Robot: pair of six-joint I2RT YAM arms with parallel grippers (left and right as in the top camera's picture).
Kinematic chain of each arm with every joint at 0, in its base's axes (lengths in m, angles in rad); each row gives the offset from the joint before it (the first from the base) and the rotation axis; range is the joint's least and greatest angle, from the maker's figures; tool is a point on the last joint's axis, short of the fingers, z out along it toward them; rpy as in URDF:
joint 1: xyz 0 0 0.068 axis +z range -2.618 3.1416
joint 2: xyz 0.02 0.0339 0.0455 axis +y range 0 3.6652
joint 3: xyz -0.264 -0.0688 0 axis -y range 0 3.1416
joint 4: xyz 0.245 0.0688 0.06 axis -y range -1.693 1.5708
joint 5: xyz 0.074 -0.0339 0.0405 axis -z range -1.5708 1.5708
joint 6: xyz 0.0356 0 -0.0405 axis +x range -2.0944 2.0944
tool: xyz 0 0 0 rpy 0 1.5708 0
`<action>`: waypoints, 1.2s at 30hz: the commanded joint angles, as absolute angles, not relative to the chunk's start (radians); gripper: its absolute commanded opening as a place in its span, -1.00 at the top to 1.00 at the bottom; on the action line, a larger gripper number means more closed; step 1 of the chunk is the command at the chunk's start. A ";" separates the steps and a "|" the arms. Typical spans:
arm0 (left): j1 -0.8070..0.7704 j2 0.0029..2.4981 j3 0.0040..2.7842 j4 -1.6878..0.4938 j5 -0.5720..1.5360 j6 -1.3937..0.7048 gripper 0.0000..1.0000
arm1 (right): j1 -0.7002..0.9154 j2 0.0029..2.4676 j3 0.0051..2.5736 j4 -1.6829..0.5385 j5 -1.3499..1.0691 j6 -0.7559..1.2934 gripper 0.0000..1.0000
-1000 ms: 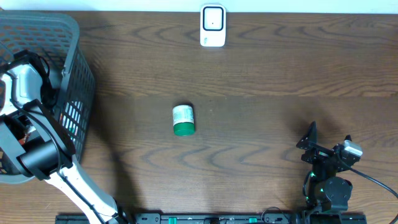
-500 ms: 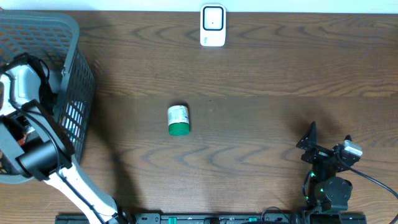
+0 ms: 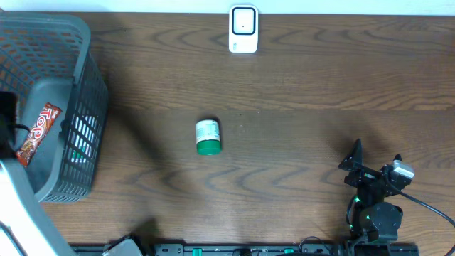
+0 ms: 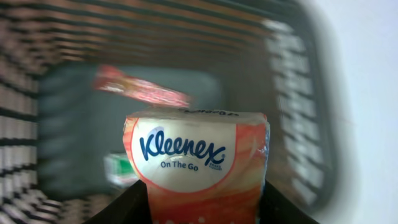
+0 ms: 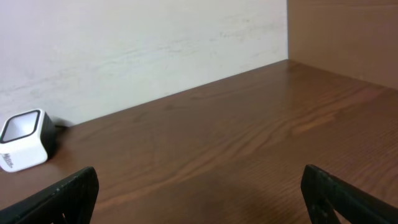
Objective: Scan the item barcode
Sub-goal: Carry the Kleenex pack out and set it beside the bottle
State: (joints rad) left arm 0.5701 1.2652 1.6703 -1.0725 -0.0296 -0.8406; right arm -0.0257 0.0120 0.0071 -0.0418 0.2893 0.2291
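Once the left arm (image 3: 14, 206) had come up out of the basket (image 3: 92, 121), overhead showed a red snack packet (image 3: 39, 131) lying inside, a bottle (image 3: 208, 136) mid-worktop (image 3: 320, 85) and the scanner (image 3: 243, 28) at the far edge. Left wrist: the left claw (image 4: 202, 208) had clamped onto the Kleenex pack (image 4: 199, 155) above the basket, so I figured the scanner run came next. Right wrist: the right claw (image 5: 202, 199) sat wide, holding nothing.

A Kleenex tissue pack (image 4: 199, 162) is held between the dark fingers of the left gripper (image 4: 202, 208); behind it a blurred grey basket (image 4: 298, 124) is seen, with a red wrapper (image 4: 140, 87) inside.
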 commanded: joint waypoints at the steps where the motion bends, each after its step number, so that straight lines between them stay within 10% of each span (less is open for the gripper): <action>1: 0.461 1.188 1.668 -1.035 0.244 -0.823 0.06 | -0.033 0.007 0.006 -0.047 0.302 0.220 -0.99; 17: -0.523 1.482 1.642 -0.936 0.007 -0.823 0.05 | -0.033 0.007 0.006 -0.047 0.302 0.220 -0.99; 31: -0.690 2.077 1.642 -0.879 -0.088 -0.876 0.04 | -0.033 0.007 0.006 -0.047 0.302 0.220 -0.98; 36: -0.697 2.142 1.642 -0.858 -0.089 -0.840 -0.47 | -0.033 0.007 0.006 -0.047 0.302 0.220 -0.99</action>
State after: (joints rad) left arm -0.6914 2.1414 1.6459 -0.8612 -0.0601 -0.8616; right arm -0.0257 0.0120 0.0071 -0.0418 0.2890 0.2291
